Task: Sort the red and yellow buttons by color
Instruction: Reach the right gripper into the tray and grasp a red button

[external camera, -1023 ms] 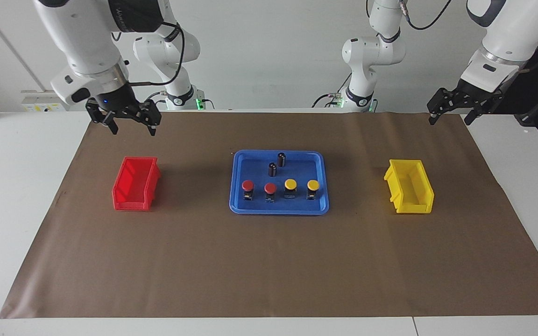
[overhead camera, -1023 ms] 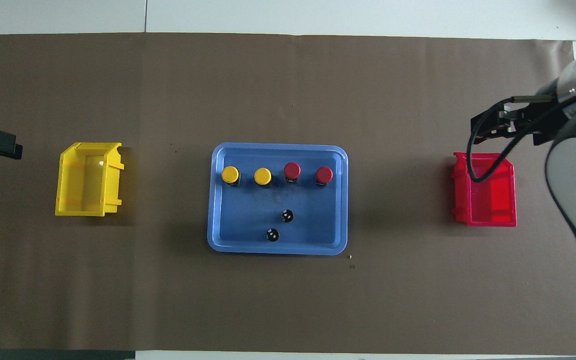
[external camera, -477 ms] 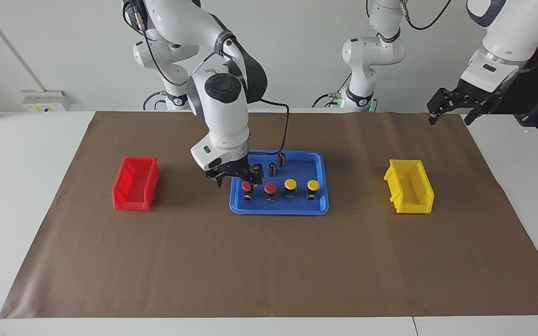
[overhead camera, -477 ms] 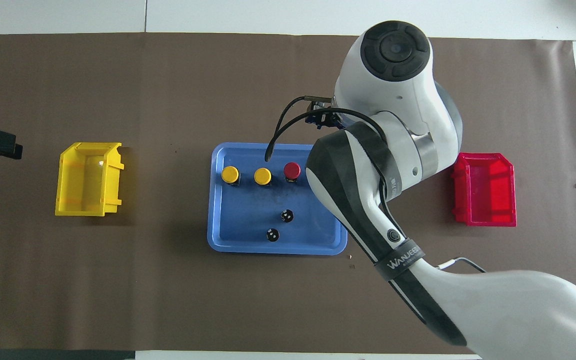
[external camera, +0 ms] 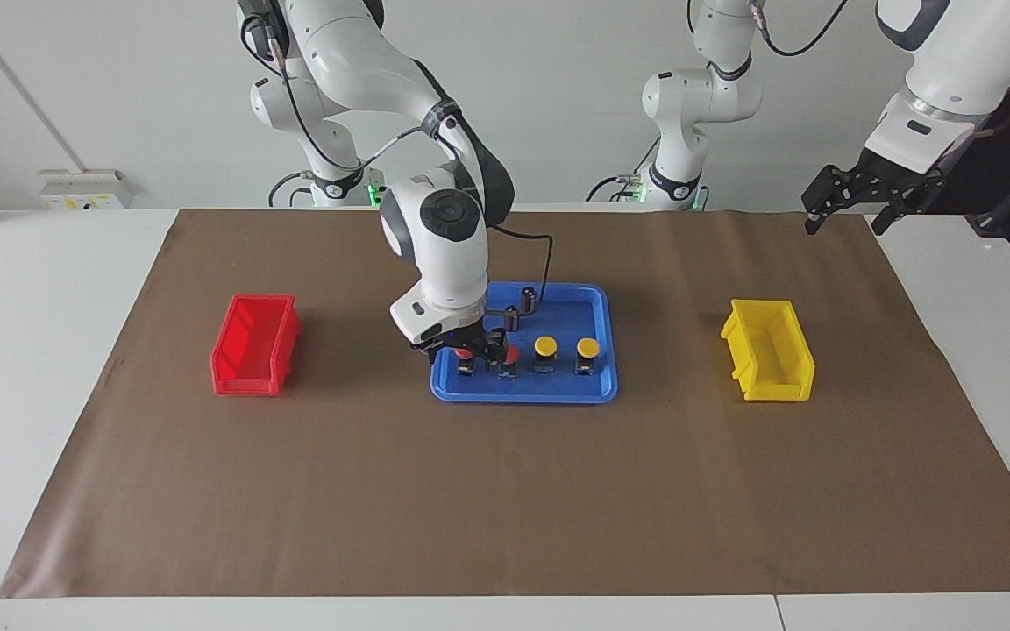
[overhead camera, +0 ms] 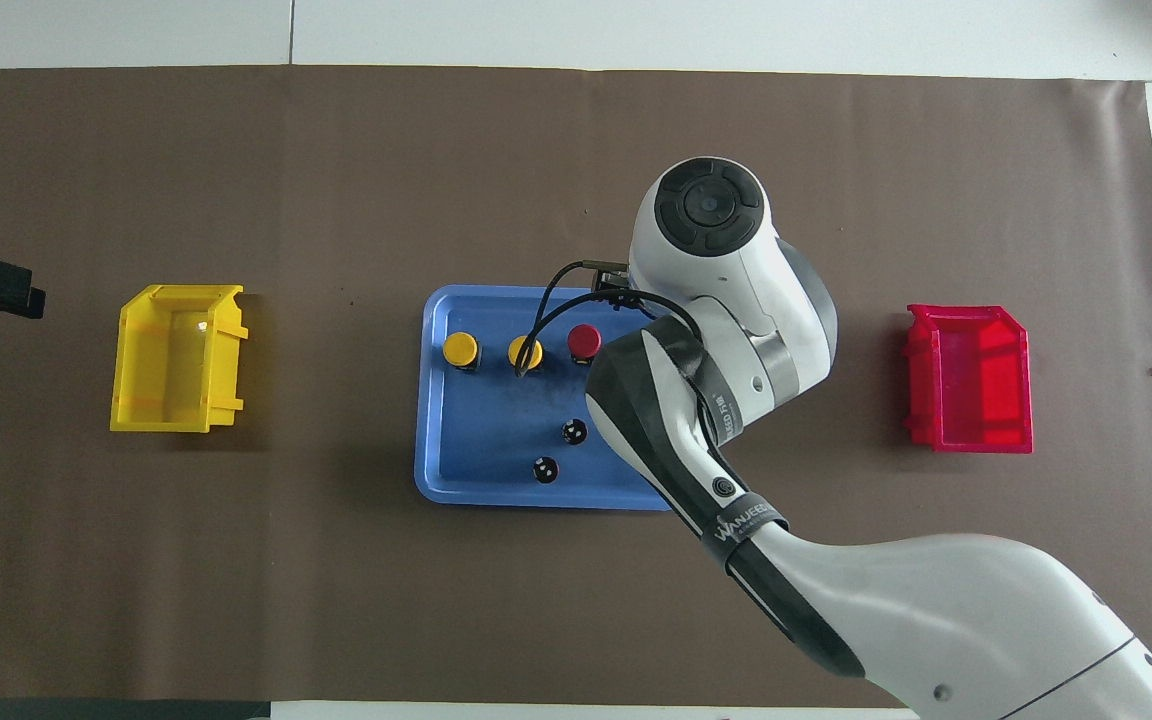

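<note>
My right end effector (external camera: 466, 349) hangs open above the end red button (external camera: 465, 354), gripping nothing. It looks light, rigid; I'd pinch its boxy black base, not the slippery dome.

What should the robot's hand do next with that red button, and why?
Probably lower first. The right hand is open and still above the red button at the end of the row in the blue tray, so lowering its fingers around it looks like the next small step before carrying it to the red bin. The left hand waits, open.
</note>
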`<state>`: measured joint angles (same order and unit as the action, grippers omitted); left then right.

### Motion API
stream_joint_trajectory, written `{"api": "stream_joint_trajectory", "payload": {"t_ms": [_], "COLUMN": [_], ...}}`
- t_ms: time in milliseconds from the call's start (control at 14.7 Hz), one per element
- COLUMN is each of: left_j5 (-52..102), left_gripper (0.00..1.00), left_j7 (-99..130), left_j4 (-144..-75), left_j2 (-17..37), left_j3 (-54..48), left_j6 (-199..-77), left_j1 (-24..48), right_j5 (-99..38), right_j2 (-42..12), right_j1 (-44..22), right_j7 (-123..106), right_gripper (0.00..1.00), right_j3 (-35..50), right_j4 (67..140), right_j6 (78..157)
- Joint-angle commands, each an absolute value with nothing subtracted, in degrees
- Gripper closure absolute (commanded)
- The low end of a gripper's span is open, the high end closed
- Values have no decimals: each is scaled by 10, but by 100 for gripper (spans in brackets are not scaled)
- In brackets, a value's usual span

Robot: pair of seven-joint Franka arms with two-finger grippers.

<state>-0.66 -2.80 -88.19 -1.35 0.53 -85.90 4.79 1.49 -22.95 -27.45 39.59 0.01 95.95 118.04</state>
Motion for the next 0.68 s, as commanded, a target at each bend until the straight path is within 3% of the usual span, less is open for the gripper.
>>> {"api": "stream_joint_trajectory", "payload": {"t_ms": [0,614], "left_j5": [-18,-18], "left_gripper": [0,0], "left_j7": [-32,-32], "left_j4": [-895,-895], "left_j2": [-25,-25], "left_j3": [1,1], "left_j6": [-861,-861], "left_j1": [41,41], "right_j5": [19,19], "right_j2": [-194,-179], "right_j1": [-278,-286], "right_j7": [397,386], "right_gripper": [0,19], "right_j3": [0,1], "right_j4": [1010,1056], "right_j6": [1195,1236]}}
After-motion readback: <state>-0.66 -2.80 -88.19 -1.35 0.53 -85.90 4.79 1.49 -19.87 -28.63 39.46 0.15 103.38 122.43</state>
